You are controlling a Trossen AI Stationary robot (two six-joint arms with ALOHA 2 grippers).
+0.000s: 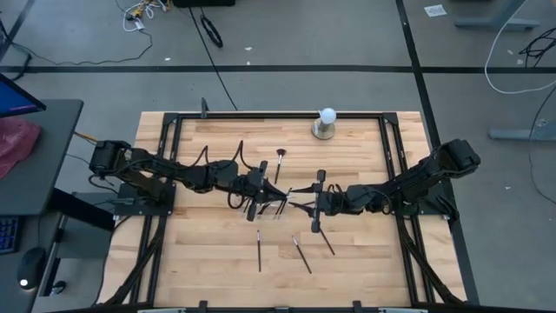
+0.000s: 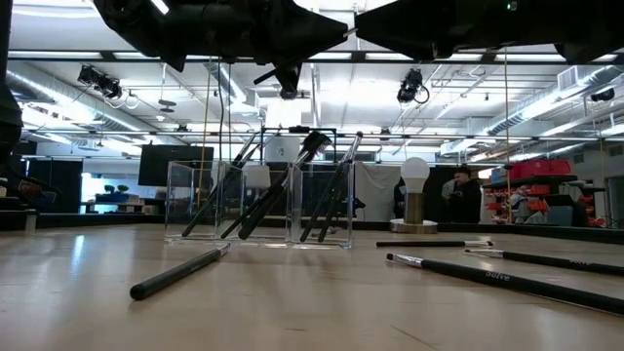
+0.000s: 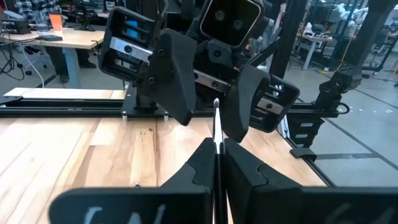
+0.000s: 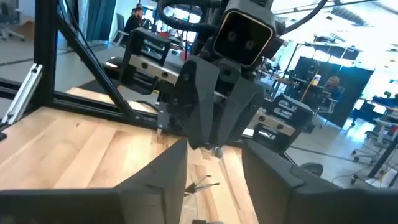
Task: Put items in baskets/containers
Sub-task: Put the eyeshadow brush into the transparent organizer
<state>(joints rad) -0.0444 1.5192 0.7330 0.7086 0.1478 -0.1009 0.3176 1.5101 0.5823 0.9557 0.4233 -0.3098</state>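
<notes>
A clear tray (image 2: 185, 200) stands mid-table with several dark brushes (image 2: 278, 195) leaning against its walls. My left gripper (image 1: 271, 196) and right gripper (image 1: 306, 205) face each other above it. The left gripper (image 3: 217, 163) is shut on a thin brush whose silver end (image 3: 216, 104) points between the open fingers of the right gripper (image 4: 214, 186). More brushes lie flat on the wood: one toward the far side (image 1: 280, 163) and three nearer (image 1: 259, 248), (image 1: 301, 253), (image 1: 324, 236). My left gripper pinches the thin dark brush's shaft (image 3: 217, 149) between its two shut fingers. It comes level from the table's left, and the brush lies along the fingers. The silver end sticks out past the fingertips toward the right gripper. The brush is lifted clear of the table.
A white ball on a round metal base (image 1: 326, 123) stands at the far edge. Dark frame rails (image 1: 389, 156) run along the table's sides. Bare wood lies on the near side around the loose brushes (image 2: 180, 273). People (image 2: 464, 195) stand in the room beyond.
</notes>
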